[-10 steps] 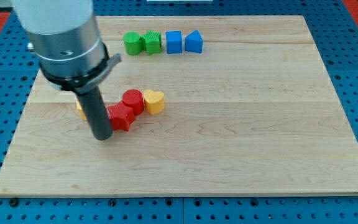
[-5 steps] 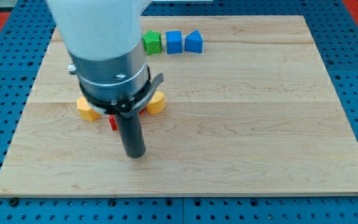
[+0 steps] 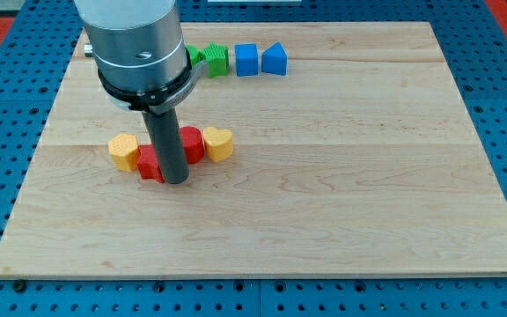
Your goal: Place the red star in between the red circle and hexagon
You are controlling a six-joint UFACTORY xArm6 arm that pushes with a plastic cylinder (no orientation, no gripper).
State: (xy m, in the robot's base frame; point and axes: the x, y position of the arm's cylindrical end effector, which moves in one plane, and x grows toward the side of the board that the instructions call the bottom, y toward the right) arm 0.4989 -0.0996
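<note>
Camera view: my tip (image 3: pixel 175 179) rests on the wooden worktop (image 3: pixel 341 176), in the left half of the board. There are no fingers on this rig, only the dark rod, so there is nothing to report as wide, narrow or holding.

The red star (image 3: pixel 150 164) lies just to the view's left of my tip and appears to touch the rod; the rod covers its right edge, so I cannot confirm contact. The yellow hexagon (image 3: pixel 123 151) sits on the star's left, touching or very nearly touching it. The red circle (image 3: pixel 192 143) stands behind the rod on the view's right, partly hidden by it. A yellow heart (image 3: pixel 219 143) sits against the circle's right side. These four blocks form a short row running left to right, with the star slightly nearer the view's bottom.

Near the view's top stands a second row: a green block (image 3: pixel 214 60), partly hidden by the arm housing, then a green star, a blue cube (image 3: pixel 247 59) and a blue block with a peaked top (image 3: pixel 275 58).
</note>
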